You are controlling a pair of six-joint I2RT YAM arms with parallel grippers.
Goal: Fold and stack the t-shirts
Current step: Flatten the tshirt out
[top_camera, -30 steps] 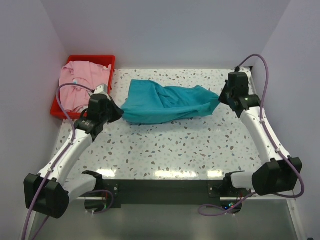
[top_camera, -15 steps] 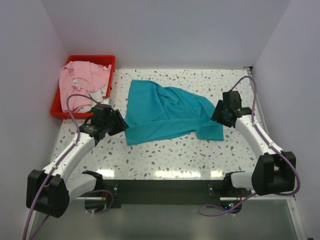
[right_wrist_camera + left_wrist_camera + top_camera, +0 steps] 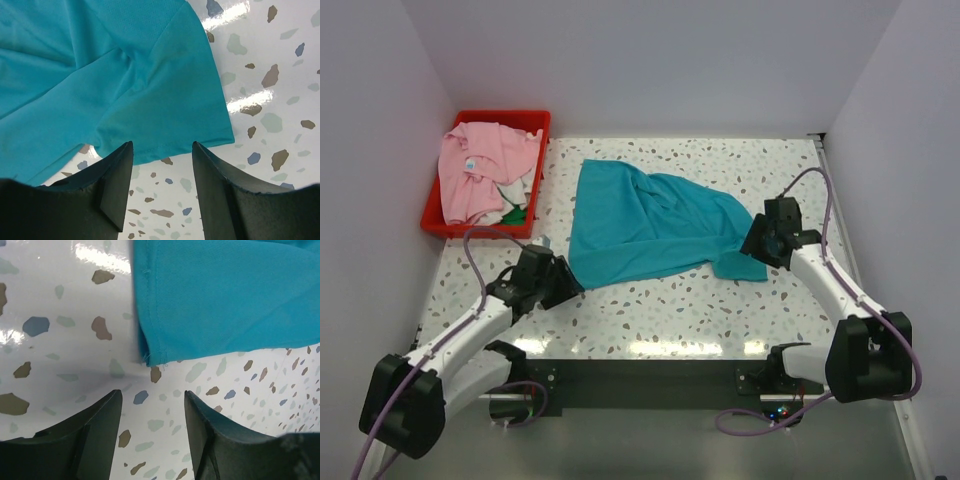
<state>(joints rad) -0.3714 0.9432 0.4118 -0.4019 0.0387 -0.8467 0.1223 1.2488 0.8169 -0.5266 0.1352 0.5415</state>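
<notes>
Teal t-shirt (image 3: 650,228), smooth knit, lies rumpled and spread on the glossy speckled table (image 3: 720,300). Pink t-shirt (image 3: 475,180) sits crumpled in the red plastic bin (image 3: 500,114). Left gripper (image 3: 152,405) and right gripper (image 3: 162,155): jaws apart, empty, beside the teal shirt's stitched hems.

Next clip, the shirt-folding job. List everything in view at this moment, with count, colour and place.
teal shirt: one, teal, lying rumpled mid-table
pink shirt: one, light pink, heaped in the bin
bin: one, red, table's far left corner
white-green cloth: one, under the pink shirt, kind unclear
table: one, white with speckles
left arm: one, white and black, near the teal shirt's near left corner
right arm: one, white and black, by the sleeve
left fingers: two, black, open, empty, short of the corner
right fingers: two, black, open, at the sleeve hem
</notes>
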